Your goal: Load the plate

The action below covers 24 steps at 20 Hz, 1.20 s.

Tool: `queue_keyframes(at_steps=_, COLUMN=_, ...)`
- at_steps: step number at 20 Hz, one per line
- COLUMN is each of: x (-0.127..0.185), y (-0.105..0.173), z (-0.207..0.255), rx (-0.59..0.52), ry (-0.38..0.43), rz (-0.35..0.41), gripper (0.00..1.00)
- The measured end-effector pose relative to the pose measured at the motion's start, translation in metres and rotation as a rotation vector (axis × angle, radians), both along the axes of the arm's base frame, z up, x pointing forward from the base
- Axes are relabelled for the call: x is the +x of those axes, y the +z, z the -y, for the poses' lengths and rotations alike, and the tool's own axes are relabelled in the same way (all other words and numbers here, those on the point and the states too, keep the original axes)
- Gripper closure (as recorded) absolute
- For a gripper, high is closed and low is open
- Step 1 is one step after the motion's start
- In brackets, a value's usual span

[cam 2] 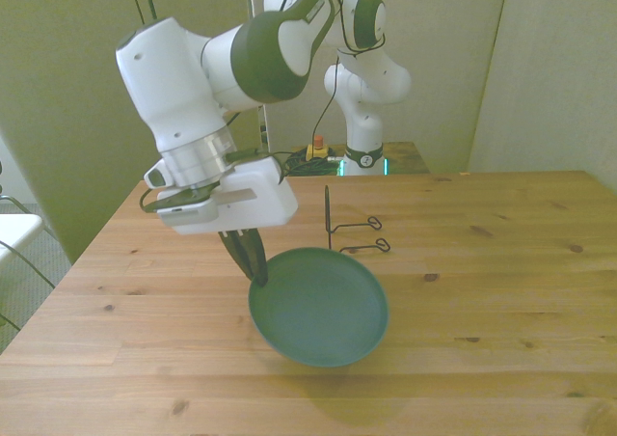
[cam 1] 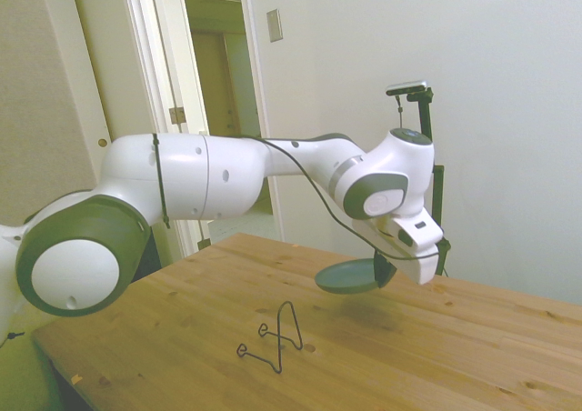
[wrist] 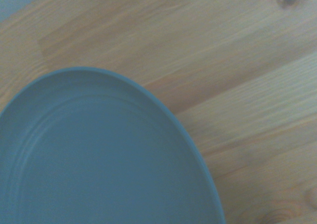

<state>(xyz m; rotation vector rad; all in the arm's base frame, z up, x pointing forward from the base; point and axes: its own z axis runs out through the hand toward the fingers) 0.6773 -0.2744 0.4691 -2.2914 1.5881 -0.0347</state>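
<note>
Above table [cam 2: 501,262], gripper [cam 2: 256,274] pinching plate [cam 2: 323,309] rim

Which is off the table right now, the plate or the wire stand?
The plate: the claw holds it by its rim, shadow beneath. The stand sits on the wood.

— Where is the plate [cam 2: 319,307] relative to the wire stand [cam 2: 348,228]?

— In the front view it hangs nearer the camera than the wire stand and a little toward the front view's left of it. It is up off the table [cam 2: 501,262], tilted, with clear air under it in the side view.

— What is on it?

— The gripper [cam 2: 253,267] grips its rim on the side away from the wire stand, at the front view's left; the fingers reach down from above.

— And the wire stand itself?

— It rests on the table, apart from the plate. In the side view it sits in front of the plate [cam 1: 349,275] and lower, with the gripper [cam 1: 386,270] beyond it to the right.

— The wrist view?

— The plate [wrist: 99,159] lies over bare table boards [wrist: 237,85].
</note>
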Motion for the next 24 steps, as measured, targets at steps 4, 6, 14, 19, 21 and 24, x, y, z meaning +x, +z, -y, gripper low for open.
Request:
queue_keyframes(at_steps=4, x=-0.012, y=0.065, z=-0.048, rx=0.015, ry=0.032, rz=0.012, gripper=1.00)
queue_keyframes(at_steps=6, x=-0.026, y=0.093, z=-0.071, rx=0.021, ry=0.054, rz=0.015, gripper=1.00)
queue_keyframes(at_steps=14, x=-0.116, y=0.168, z=-0.130, rx=-0.151, ry=0.134, rz=-0.036, gripper=1.00)
queue_keyframes(at_steps=19, x=-0.157, y=0.179, z=-0.161, rx=-0.399, ry=0.204, rz=-0.015, gripper=1.00)
queue_keyframes(at_steps=21, x=-0.162, y=0.171, z=-0.174, rx=-0.492, ry=0.239, rz=0.021, gripper=1.00)
queue_keyframes(at_steps=24, x=-0.168, y=0.154, z=-0.189, rx=-0.625, ry=0.296, rz=0.070, gripper=1.00)
